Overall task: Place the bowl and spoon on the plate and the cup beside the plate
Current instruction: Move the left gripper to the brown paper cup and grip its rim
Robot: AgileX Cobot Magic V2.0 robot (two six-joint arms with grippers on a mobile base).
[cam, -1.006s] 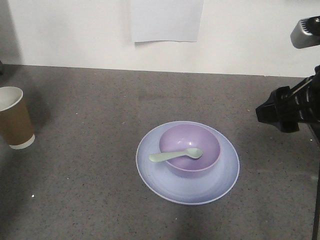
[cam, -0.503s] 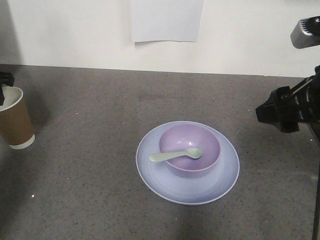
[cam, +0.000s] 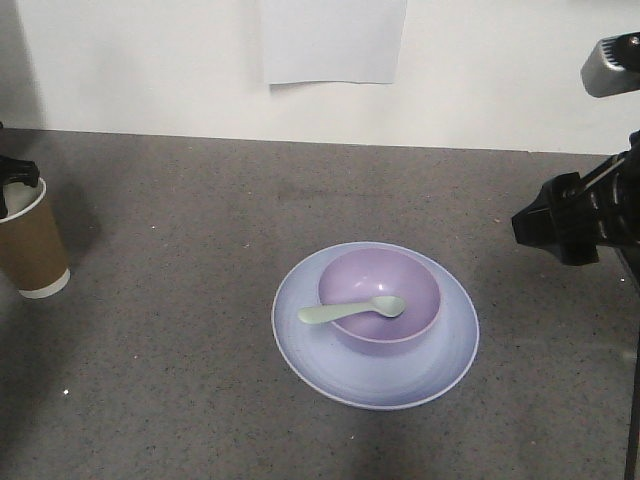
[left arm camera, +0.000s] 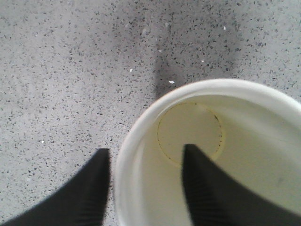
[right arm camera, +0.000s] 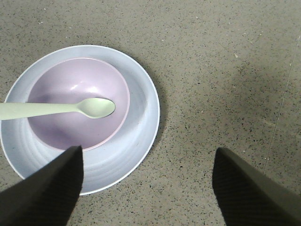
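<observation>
We saw a gray speckled table (cam: 180, 250) with a white wall (cam: 480, 70) behind it and a sheet of paper (cam: 333, 40) stuck on the wall.

In the middle of the table sat the plate (cam: 420, 385). The bowl (cam: 380, 290) stood on the plate, a little toward the back of it. The spoon (cam: 350, 310) lay in the bowl. Its round end rested inside the bowl and its handle stuck out over the bowl's left rim, above the plate. The right wrist view showed the same thing from above: the spoon (right arm camera: 61, 109) lay across the bowl (right arm camera: 77, 106), and the bowl sat on the plate (right arm camera: 136, 136).

The cup (cam: 28, 240) stood upright at the far left edge of the table, well apart from the plate. It was not beside the plate yet.

The left gripper (cam: 15, 180) was at the top of the cup. In the left wrist view we looked straight down into the white cup (left arm camera: 263, 122). One dark finger (left arm camera: 197, 188) was inside the cup and the other was outside, so the cup's wall ran between them. The left gripper (left arm camera: 146, 188) had its fingers apart, and we could not tell if they pressed on the wall.

The right gripper (right arm camera: 146, 183) hung above the table, near the plate's right side. Its two fingers were spread wide and held nothing. In the front view we saw the black right arm (cam: 575, 215) at the right edge.
</observation>
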